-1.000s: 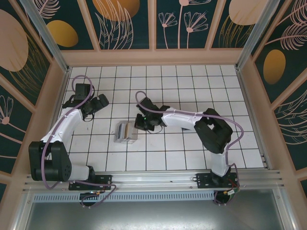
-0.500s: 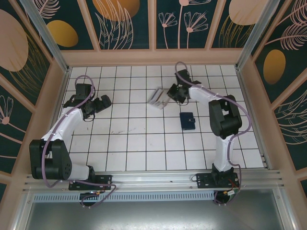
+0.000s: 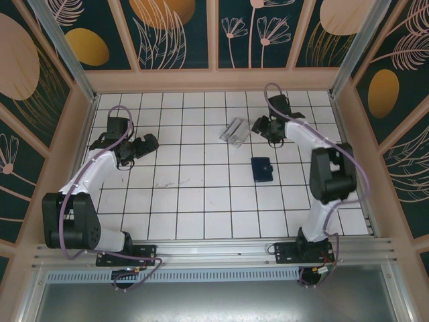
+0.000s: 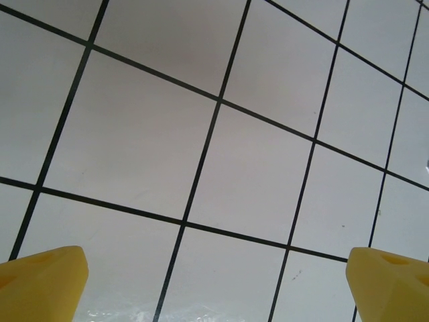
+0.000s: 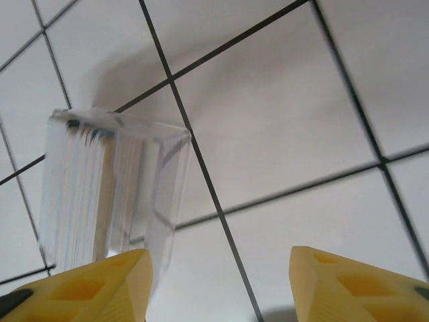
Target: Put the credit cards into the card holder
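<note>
Item 1. The table, white tile with dark grid lines, is taken as the ground for all entries.

Item 2. The wallet, dark blue, flat and closed, is laid nearest the arm bases, right of centre, well apart from both grippers.

Item 3. The left gripper is held over the left side of the table. In its wrist view the jaws are spread to the picture's 2 lower corners and nothing is grasped; bare tile is seen between them.

Item 4. The card holder, clear plastic, is set on the far part of the table near the centre, askew to the tile lines. In the right wrist view greyish upright lines are seen in its left portion. Whether these are credit cards or empty slots cannot be told.

Item 5. The right gripper is placed just beside the holder on its right. In its wrist view the jaws are parted with only tile between them; the holder is overlapped by 1 fingertip, and nothing is clamped.

Step judged in hand: the holder has been positioned and is not gripped. Next required: a card is to be found, probably in the wallet, pinched by its thin edge, turned upright and lined up with 1 slot.
</note>
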Tool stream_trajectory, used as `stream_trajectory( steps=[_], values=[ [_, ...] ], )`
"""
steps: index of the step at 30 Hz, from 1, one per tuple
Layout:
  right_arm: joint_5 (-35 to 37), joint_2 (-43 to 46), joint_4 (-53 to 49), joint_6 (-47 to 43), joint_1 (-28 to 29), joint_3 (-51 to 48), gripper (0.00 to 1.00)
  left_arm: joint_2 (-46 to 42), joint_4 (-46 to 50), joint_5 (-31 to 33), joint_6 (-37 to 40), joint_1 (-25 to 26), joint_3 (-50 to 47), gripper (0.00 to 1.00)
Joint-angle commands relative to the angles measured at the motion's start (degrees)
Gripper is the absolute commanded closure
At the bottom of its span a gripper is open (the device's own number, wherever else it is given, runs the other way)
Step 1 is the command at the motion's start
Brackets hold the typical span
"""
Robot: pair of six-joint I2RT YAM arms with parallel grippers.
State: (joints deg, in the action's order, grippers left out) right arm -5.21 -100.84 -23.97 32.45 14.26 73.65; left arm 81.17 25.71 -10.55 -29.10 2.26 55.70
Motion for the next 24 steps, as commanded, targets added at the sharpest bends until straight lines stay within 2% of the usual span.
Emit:
stream_trajectory(
  steps=[1,2,3,4,5,6,12,15,19,24],
  values=[
    [2.0,10.5,2.0,-4.0,-0.4,-10.2,0.40,-0.6,-0.6,-2.1,0.9,0.0,-1.3,0.01],
    [0.6,12.7,3.4,-5.0,-0.3,-13.7,0.38,-0.8,-0.8,-2.4,0.9,0.0,-1.3,0.01],
    [-0.9,14.1,4.2,-6.0,-0.1,-16.3,0.31,-0.9,-1.1,-2.7,0.9,0.0,-1.4,0.01],
    [-1.9,15.2,4.7,-7.3,0.3,-18.6,0.18,-1.0,-1.5,-3.2,0.9,0.0,-1.6,0.01],
    [-1.2,15.9,4.9,-8.2,0.8,-20.7,0.11,-1.0,-2.0,-3.8,0.8,0.0,-1.8,0.01],
    [0.0,16.2,5.0,-8.9,1.3,-22.1,0.11,-1.1,-2.4,-4.3,0.8,0.0,-1.9,0.01],
    [5.8,13.3,3.5,-11.6,2.7,-23.3,0.18,-1.0,-3.6,-6.6,0.6,0.0,-2.8,0.01],
    [5.7,11.1,3.6,-13.1,2.8,-23.8,0.18,-0.9,-3.3,-7.3,0.9,0.0,-2.7,0.01],
    [1.7,8.5,3.5,-14.0,4.9,-23.4,0.18,-1.5,-4.7,-9.1,0.5,0.0,-3.6,0.01],
    [-4.7,6.5,6.8,-13.0,10.3,-23.4,0.28,-2.5,-10.4,-18.6,-2.8,0.4,-7.2,0.01]
  ],
)
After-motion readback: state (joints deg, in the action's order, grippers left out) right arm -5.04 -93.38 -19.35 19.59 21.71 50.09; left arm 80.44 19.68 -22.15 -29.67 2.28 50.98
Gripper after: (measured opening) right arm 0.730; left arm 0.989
